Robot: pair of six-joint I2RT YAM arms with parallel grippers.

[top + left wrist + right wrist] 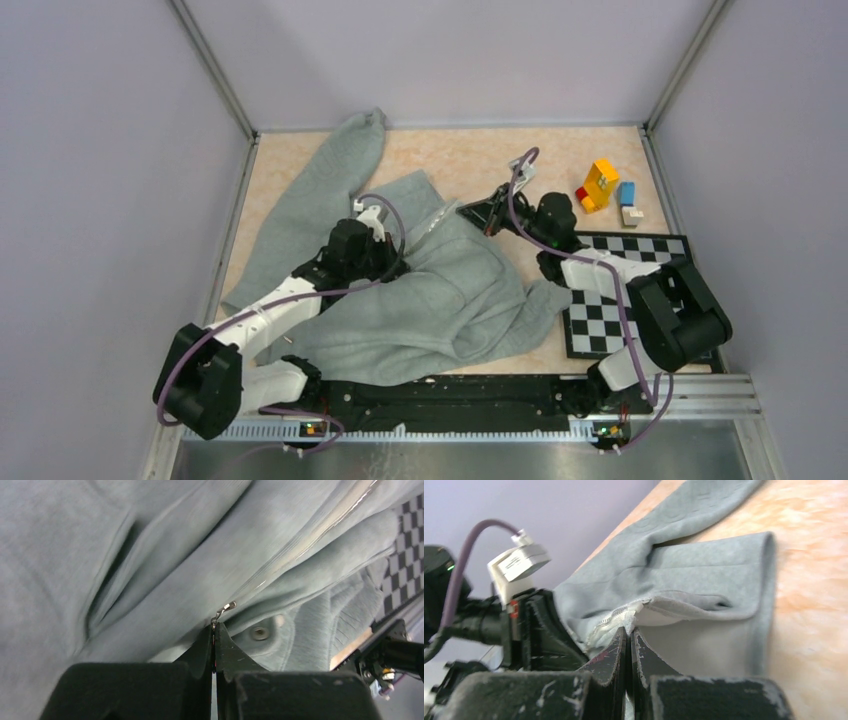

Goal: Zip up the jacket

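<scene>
- Nearest the lens, the black mounting rail (450,392) carries both arm bases along the table's (470,160) near edge.
- At left, the jacket (430,300), a rumpled light grey fleece, sprawls over the left and middle of the table, one sleeve (345,150) stretching to the far left corner.
- Over the jacket's middle, the left gripper (214,629) has its fingers pressed together on the small metal zipper pull (224,610), which pokes out just above the fingertips. A pale glossy zipper line (300,545) runs up and away from it, and a round snap (259,632) sits just beside it.
- Right of centre, at the jacket's far edge, the right gripper (628,632) is clamped flat on the garment's rim, where white lining (616,620) and grey fleece meet.
- Further right, the jacket's hem overlaps a corner of the checkerboard (610,310); coloured toy blocks (600,185) stand close together near the far right corner.
- The step in hand appears to be the zip itself: one arm on the pull, the other anchoring the fabric ahead of it. How much of the zipper is already done up cannot be told.
- The next move likely calls for drawing the pull along the zipper line toward the right gripper, with the anchored edge held taut so the fleece does not bunch or snag.
</scene>
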